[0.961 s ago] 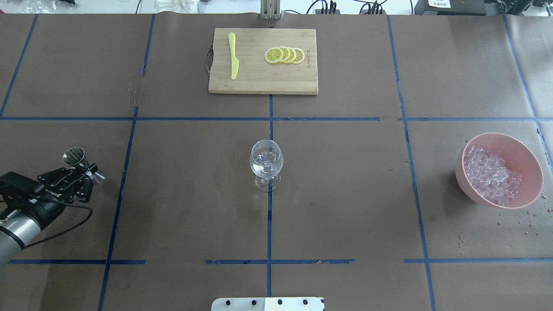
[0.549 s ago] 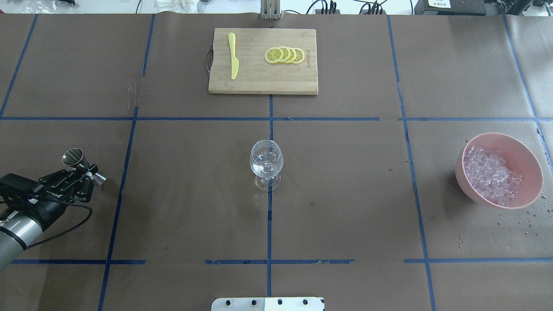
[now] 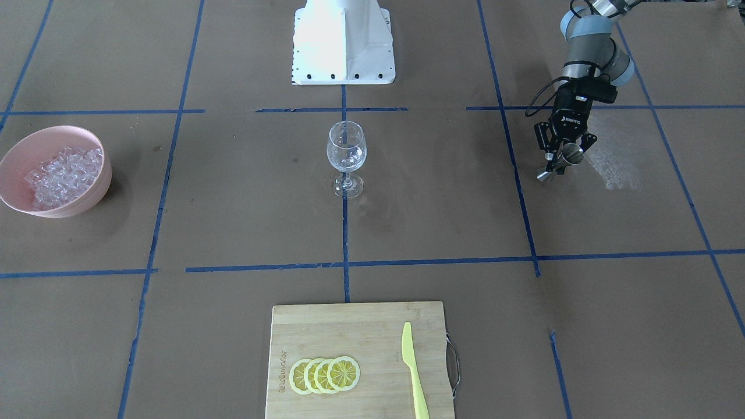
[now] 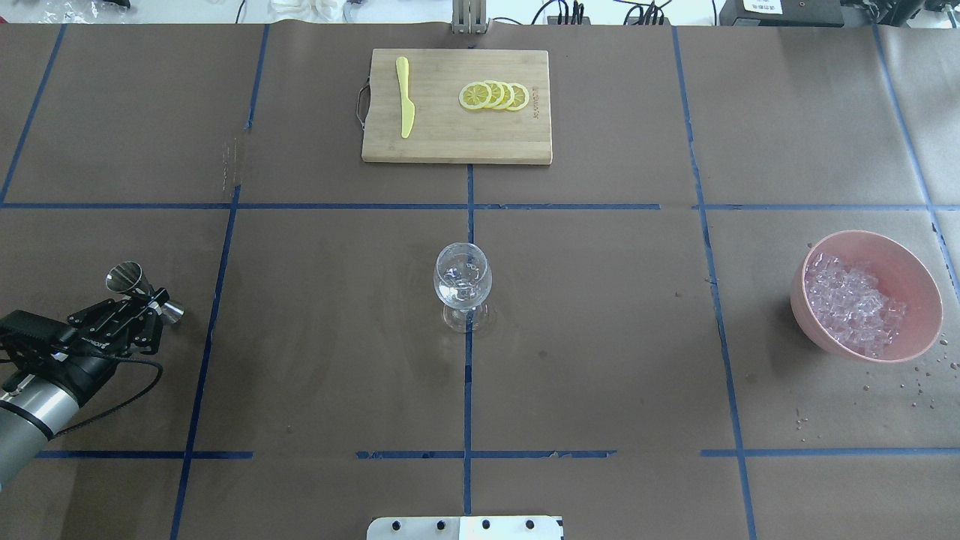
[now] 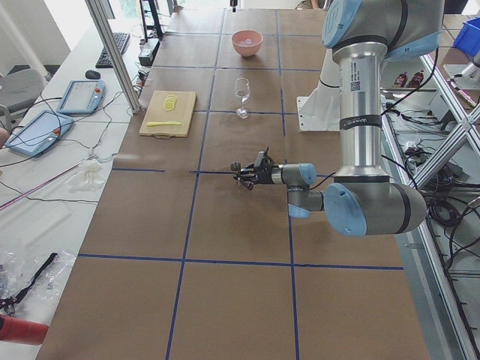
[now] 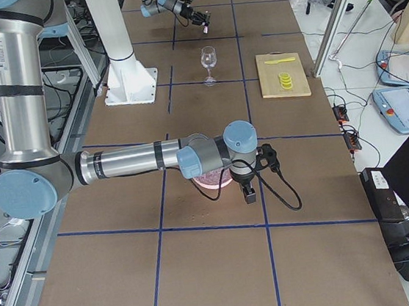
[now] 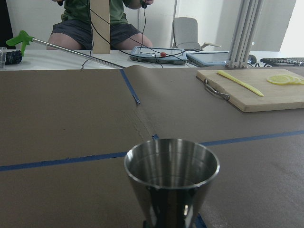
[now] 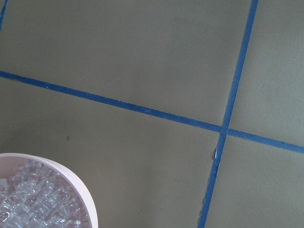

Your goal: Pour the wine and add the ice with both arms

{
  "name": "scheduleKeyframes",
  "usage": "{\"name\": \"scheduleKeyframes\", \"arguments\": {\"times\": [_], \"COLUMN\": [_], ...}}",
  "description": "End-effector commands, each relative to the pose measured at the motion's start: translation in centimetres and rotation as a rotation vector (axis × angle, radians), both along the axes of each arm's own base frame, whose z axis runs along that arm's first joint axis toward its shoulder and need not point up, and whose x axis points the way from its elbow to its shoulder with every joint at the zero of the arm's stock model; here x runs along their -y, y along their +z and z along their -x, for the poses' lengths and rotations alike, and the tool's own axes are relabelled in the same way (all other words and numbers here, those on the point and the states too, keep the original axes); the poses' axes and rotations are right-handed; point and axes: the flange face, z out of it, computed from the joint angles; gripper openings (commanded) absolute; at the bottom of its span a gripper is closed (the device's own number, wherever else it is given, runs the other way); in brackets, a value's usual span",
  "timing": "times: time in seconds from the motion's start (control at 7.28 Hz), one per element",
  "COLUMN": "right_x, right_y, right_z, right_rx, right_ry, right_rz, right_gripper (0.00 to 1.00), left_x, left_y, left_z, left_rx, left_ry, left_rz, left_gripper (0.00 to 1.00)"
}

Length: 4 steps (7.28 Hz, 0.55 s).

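My left gripper point(image 4: 152, 301) is shut on a steel jigger point(image 4: 125, 275) and holds it tilted, low over the table's left side. It also shows in the front view point(image 3: 559, 156). The jigger's open cup point(image 7: 171, 173) shows low in the left wrist view. The wine glass point(image 4: 463, 281) stands upright at the table's middle with something clear in it. The ice point(image 4: 851, 304) lies in a pink bowl point(image 4: 924, 279) at the right. My right arm point(image 6: 190, 157) hangs over that bowl, and its gripper is open. The right wrist view shows the ice point(image 8: 33, 204) at its lower left.
A wooden cutting board point(image 4: 450, 146) lies at the far middle with a yellow knife point(image 4: 405, 97) and lemon slices point(image 4: 495, 95) on it. Water drops point(image 4: 916, 375) dot the paper near the bowl. The white base block point(image 3: 343, 41) stands in front of the glass.
My left arm has hardly moved. The glass and the bowl have not moved.
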Motion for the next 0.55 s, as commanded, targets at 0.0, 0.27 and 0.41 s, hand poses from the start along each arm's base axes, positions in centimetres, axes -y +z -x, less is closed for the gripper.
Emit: {"name": "scheduleKeyframes", "arguments": {"times": [0.0, 0.27, 0.41], "right_x": [0.0, -0.1, -0.1], "right_y": [0.1, 0.2, 0.3], "right_z": [0.0, 0.0, 0.0], "right_rx": [0.0, 0.0, 0.0], "right_ry": [0.0, 0.0, 0.0], "right_rz": [0.003, 0.004, 0.004], "right_gripper": [1.0, 1.0, 1.0], "left_x": [-0.9, -2.5, -2.9], "left_y": [0.0, -0.1, -0.2], "left_z": [-0.3, -1.3, -1.5], "left_rx": [0.004, 0.006, 0.007], "left_ry": [-0.038, -0.049, -0.045], "left_rz": [-0.012, -0.023, -0.025], "left_gripper": [0.04, 0.07, 0.09]}}
